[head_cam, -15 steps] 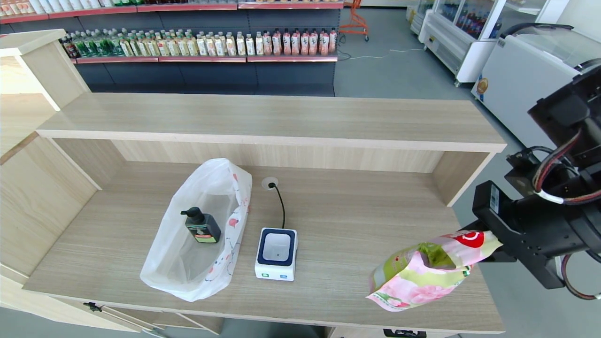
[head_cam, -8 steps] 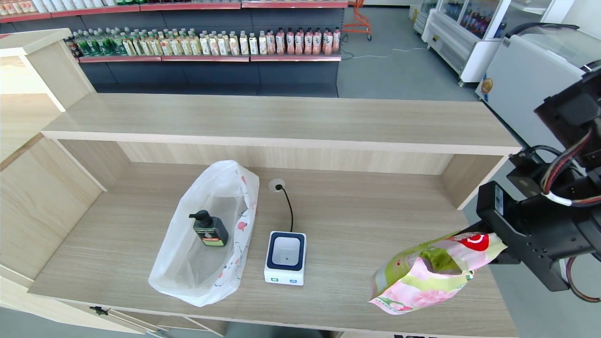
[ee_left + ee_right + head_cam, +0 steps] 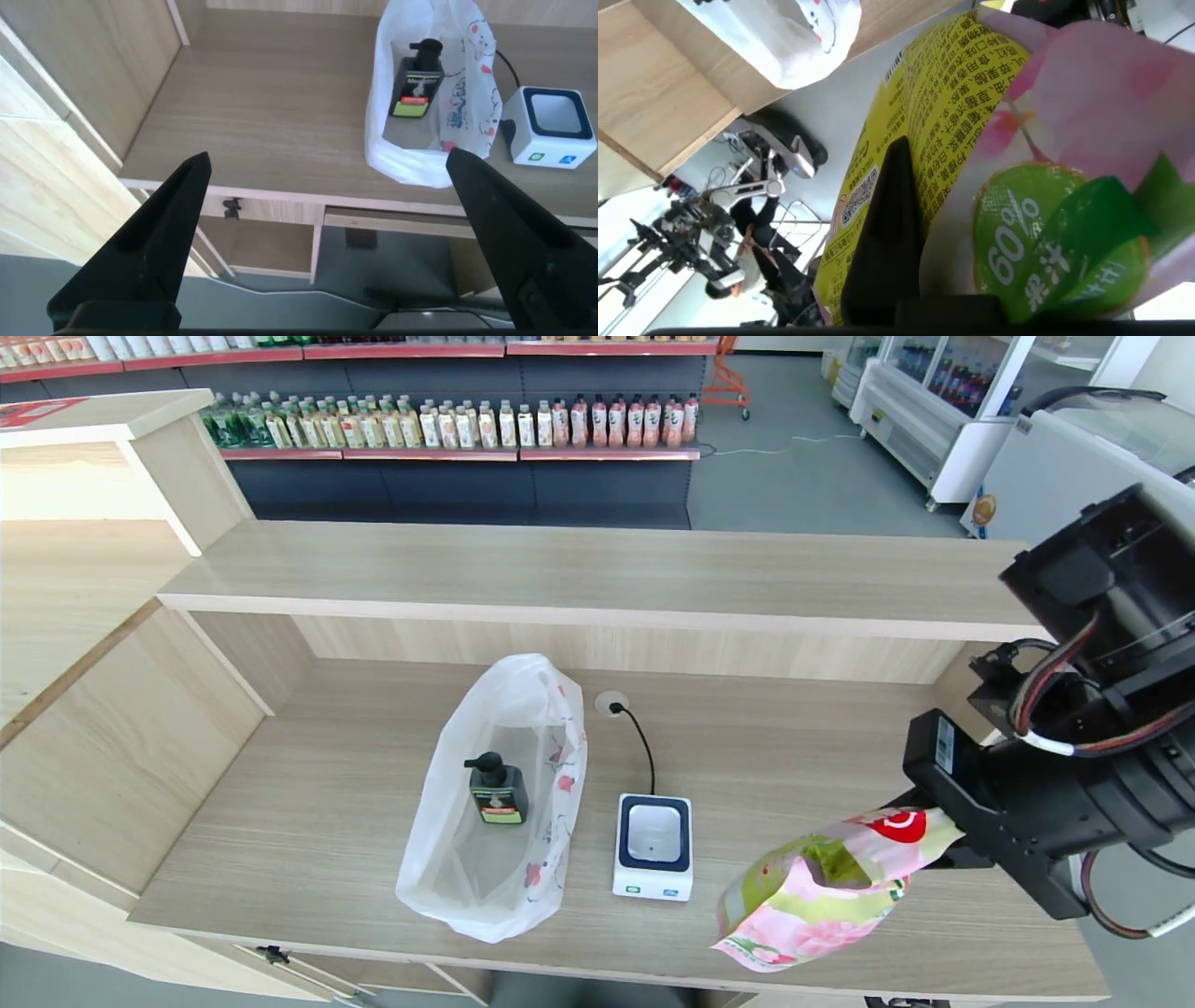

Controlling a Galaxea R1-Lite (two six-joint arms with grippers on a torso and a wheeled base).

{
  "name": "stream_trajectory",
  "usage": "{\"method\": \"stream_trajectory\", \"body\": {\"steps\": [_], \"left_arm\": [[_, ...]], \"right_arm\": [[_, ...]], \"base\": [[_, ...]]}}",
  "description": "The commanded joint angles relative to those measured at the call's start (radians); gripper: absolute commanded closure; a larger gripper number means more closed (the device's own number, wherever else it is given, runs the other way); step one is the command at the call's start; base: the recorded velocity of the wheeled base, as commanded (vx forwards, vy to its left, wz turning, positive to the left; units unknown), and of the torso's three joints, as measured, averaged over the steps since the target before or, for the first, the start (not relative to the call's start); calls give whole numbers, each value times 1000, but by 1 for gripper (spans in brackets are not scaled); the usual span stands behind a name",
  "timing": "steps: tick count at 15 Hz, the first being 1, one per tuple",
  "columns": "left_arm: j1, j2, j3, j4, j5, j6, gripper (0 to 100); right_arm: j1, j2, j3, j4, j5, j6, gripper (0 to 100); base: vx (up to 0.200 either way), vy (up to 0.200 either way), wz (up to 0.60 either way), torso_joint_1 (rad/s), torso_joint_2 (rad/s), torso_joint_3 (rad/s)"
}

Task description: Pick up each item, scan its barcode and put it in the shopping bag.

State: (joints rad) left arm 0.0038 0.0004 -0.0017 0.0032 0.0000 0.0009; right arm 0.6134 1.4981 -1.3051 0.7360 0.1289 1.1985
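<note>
Head view: right claw [image 3: 941, 838] is clamped on the top edge of a pink-green pouch [image 3: 812, 896]. We see the pouch hanging over the right end of the tabletop [image 3: 308, 821], beside the scanner [image 3: 654, 845] but apart from it. A pump bottle [image 3: 497, 791] lies in the shopping bag [image 3: 551, 747].

Left wrist view: left claw [image 3: 327, 177] is spread wide and holds nothing, off the tabletop's near edge.

Right wrist view: one dark finger [image 3: 895, 224] presses the pouch's yellow back.

We judge the pouch light, soft and slick. The stiff top seal is the best hold, since the body would crumple.
</note>
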Motion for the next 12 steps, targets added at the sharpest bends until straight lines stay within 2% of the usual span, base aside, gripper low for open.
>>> {"method": "stream_trajectory", "body": {"steps": [1, 5, 8, 10, 12], "left_arm": [[1, 0, 0, 0, 0, 1, 0], [1, 0, 0, 0, 0, -1, 0], [1, 0, 0, 0, 0, -1, 0], [1, 0, 0, 0, 0, -1, 0], [1, 0, 0, 0, 0, -1, 0]], "right_arm": [[-17, 74, -6, -3, 0, 0, 100], [-40, 215, -34, -99, 5, 4, 100], [-35, 234, -65, -161, 58, 21, 100], [-41, 231, -60, -158, 57, 44, 100], [-92, 261, -56, -161, 66, 47, 100]], "base": [[0, 0, 0, 0, 0, 0], [0, 0, 0, 0, 0, 0], [0, 0, 0, 0, 0, 0], [0, 0, 0, 0, 0, 0], [0, 0, 0, 0, 0, 0]]}}
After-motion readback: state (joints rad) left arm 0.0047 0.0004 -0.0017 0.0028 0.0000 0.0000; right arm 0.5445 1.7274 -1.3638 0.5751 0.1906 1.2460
